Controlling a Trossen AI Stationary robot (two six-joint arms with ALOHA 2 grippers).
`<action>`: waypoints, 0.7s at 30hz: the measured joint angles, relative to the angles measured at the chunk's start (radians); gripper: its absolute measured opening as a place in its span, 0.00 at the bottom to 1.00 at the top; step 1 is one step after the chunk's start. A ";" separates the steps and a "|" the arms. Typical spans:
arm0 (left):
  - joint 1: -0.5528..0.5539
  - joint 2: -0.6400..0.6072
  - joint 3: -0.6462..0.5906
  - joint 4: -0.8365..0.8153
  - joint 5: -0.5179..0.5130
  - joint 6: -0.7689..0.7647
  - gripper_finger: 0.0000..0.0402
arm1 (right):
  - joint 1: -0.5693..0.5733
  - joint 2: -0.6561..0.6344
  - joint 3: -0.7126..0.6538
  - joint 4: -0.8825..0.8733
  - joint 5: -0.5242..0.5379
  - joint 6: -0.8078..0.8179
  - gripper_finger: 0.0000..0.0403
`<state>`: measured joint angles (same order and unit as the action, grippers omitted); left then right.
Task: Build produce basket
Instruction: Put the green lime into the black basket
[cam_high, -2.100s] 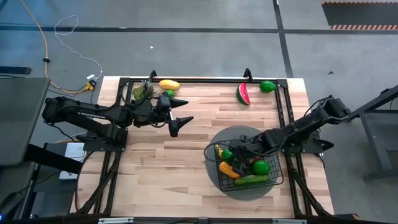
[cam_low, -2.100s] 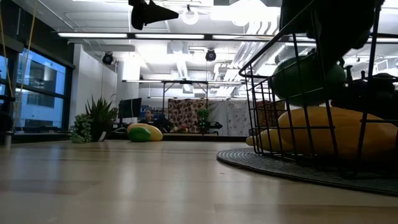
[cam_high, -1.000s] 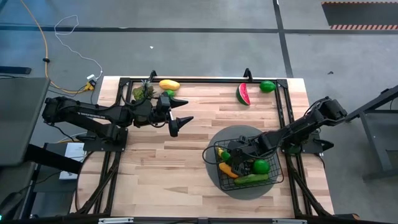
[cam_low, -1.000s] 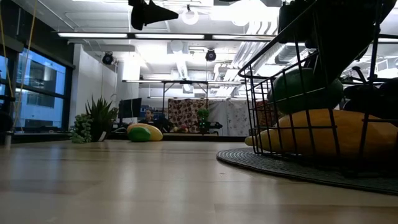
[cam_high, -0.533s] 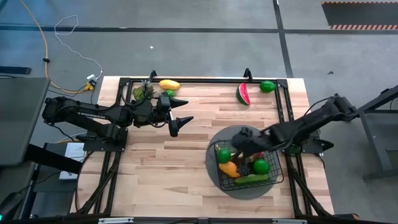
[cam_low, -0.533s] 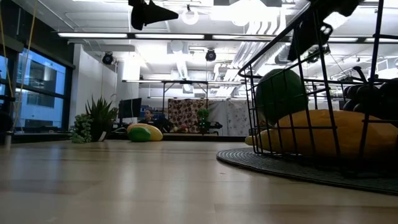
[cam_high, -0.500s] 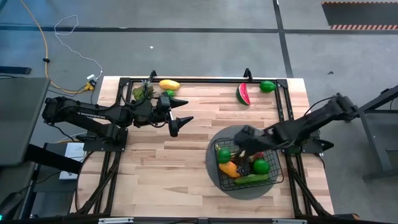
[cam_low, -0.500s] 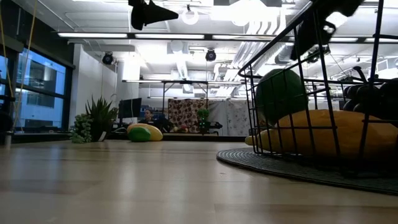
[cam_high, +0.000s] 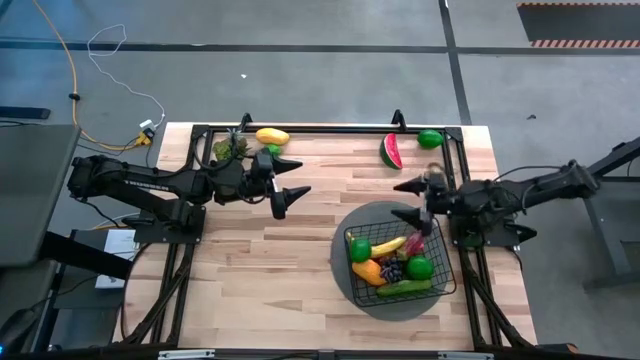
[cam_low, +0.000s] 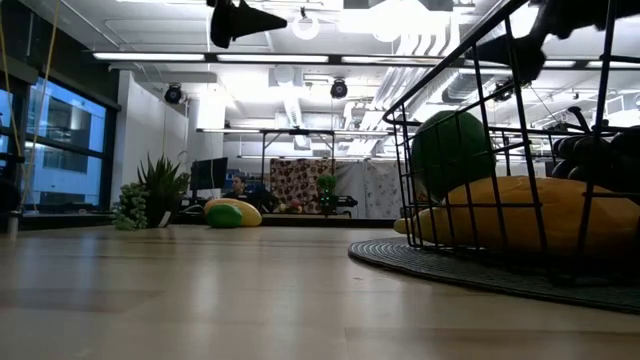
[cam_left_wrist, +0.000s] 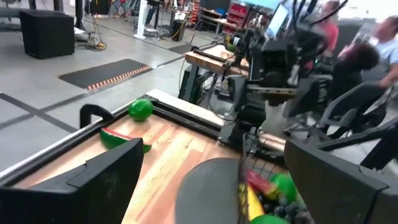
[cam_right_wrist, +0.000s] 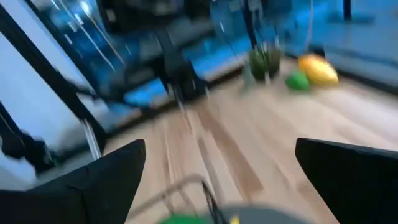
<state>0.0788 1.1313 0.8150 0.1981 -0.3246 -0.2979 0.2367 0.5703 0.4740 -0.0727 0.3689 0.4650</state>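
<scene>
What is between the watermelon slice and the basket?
In the high view, the right claw hangs open over the wood between the watermelon slice and the basket. Nothing else lies there.

So the basket (cam_high: 398, 262) sits on a round mat (cam_high: 352, 290) near the table's (cam_high: 250, 280) right edge, closer to the front. Inside it: a banana (cam_high: 388, 244), a mango (cam_high: 366, 271), two limes (cam_high: 360, 250), grapes (cam_high: 393, 269) and a cucumber (cam_high: 404, 288) along its front side. At the back edge, a watermelon slice (cam_high: 391, 151) and another lime (cam_high: 430, 139) lie toward the right corner, another mango (cam_high: 271, 136) toward the left corner.
</scene>
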 joint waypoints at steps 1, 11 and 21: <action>0.000 0.000 0.000 0.010 0.008 -0.017 0.94 | -0.028 -0.016 -0.029 0.061 -0.028 -0.020 0.98; -0.002 -0.087 0.000 0.034 0.090 -0.101 0.94 | -0.295 0.051 -0.083 0.355 -0.385 -0.082 0.98; -0.016 -0.213 0.000 -0.065 0.053 -0.058 0.94 | -0.372 0.094 0.003 0.386 -0.620 -0.193 0.98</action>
<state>0.0632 0.9185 0.8154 0.1330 -0.2717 -0.3554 -0.1349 0.6641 0.4768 0.3137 -0.2506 0.2715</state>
